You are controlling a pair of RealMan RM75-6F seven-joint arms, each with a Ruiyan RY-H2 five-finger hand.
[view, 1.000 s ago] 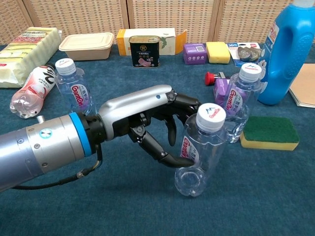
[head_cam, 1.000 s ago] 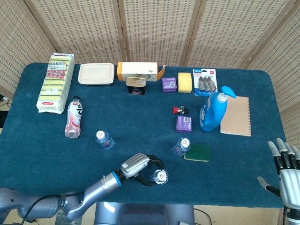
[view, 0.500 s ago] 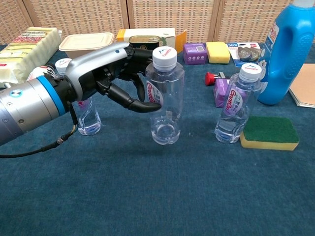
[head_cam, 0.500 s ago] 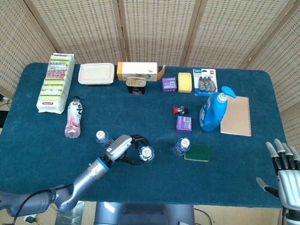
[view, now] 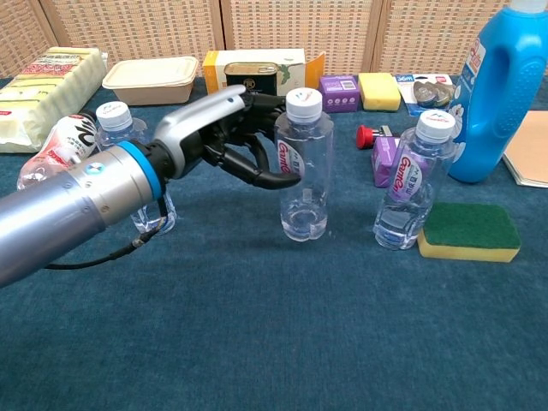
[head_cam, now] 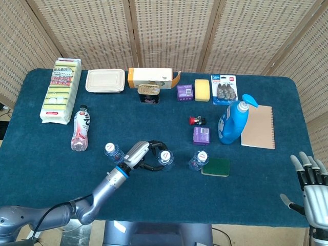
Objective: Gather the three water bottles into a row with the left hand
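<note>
Three clear water bottles with white caps are roughly in a line near the table's front. My left hand [view: 233, 137] grips the middle bottle [view: 305, 167] around its upper body, and the bottle is held upright just above the blue cloth. The left bottle [view: 128, 156] is partly hidden behind my forearm. The right bottle [view: 411, 184] stands free beside a green sponge. From the head view, the left hand [head_cam: 144, 154] reaches in from the lower left to the middle bottle [head_cam: 165, 158], between the left bottle [head_cam: 111, 151] and the right bottle [head_cam: 199, 160]. My right hand [head_cam: 310, 185] hangs off the table's right front corner, fingers spread, holding nothing.
A green sponge [head_cam: 216, 167] lies just right of the right bottle. Behind it are a purple box [head_cam: 201, 135], a blue detergent bottle [head_cam: 233, 123] and a notebook [head_cam: 258, 127]. A pink drink bottle [head_cam: 80, 129] lies to the left. Boxes, a tin and sponges line the back edge.
My left hand carried the middle bottle from the front edge away from me and slightly to the left, bringing it between the other two bottles. The right hand stayed put.
</note>
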